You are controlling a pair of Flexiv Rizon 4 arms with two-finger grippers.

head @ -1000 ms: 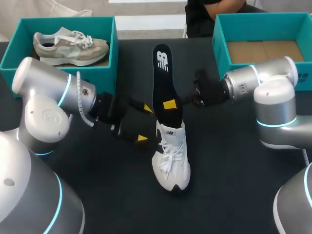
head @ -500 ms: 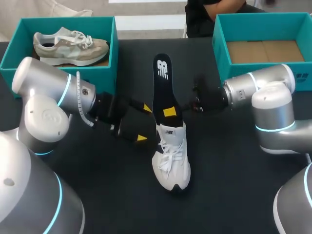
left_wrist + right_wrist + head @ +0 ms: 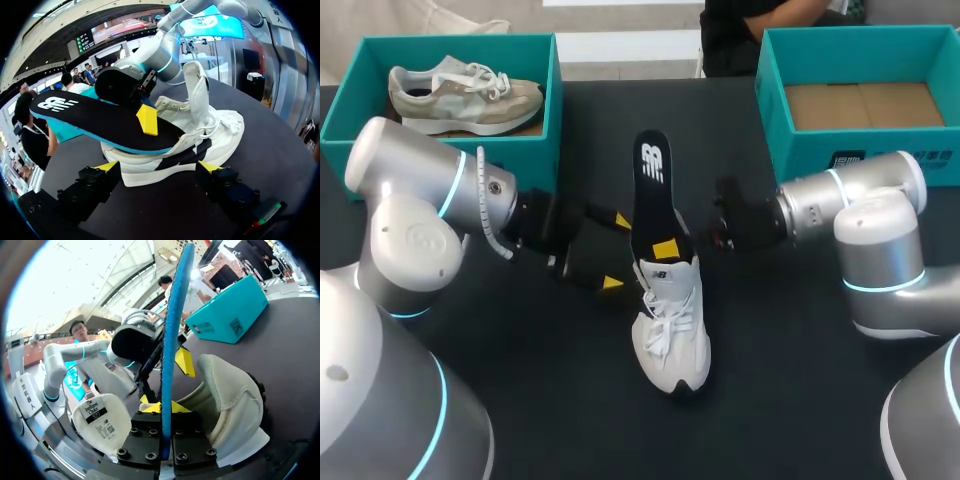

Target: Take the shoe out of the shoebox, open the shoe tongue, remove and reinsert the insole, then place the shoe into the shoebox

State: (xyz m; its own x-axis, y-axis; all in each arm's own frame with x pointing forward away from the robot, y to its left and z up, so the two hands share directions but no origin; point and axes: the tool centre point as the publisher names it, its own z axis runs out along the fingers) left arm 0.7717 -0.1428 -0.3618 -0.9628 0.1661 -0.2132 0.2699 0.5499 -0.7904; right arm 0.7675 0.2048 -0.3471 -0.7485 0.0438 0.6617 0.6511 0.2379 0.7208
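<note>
Tabletop: black tabletop carried the white shoe at its middle, well apart from the empty shoebox
Insole: insole looked light and bendy; its lower end was in the shoe
Right end effector: right end effector was clamped on the insole, near the shoe's opening
Left end effector: left end effector stood beside the heel, fingers apart
Obstacle: the collar could probably catch the foam

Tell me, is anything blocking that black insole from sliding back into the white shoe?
Nothing visible does. The insole already has one end inside the opening of the white shoe, and the tongue stands upright, clear of its path. The left jaws stand open beside the shoe, not across the opening.
</note>
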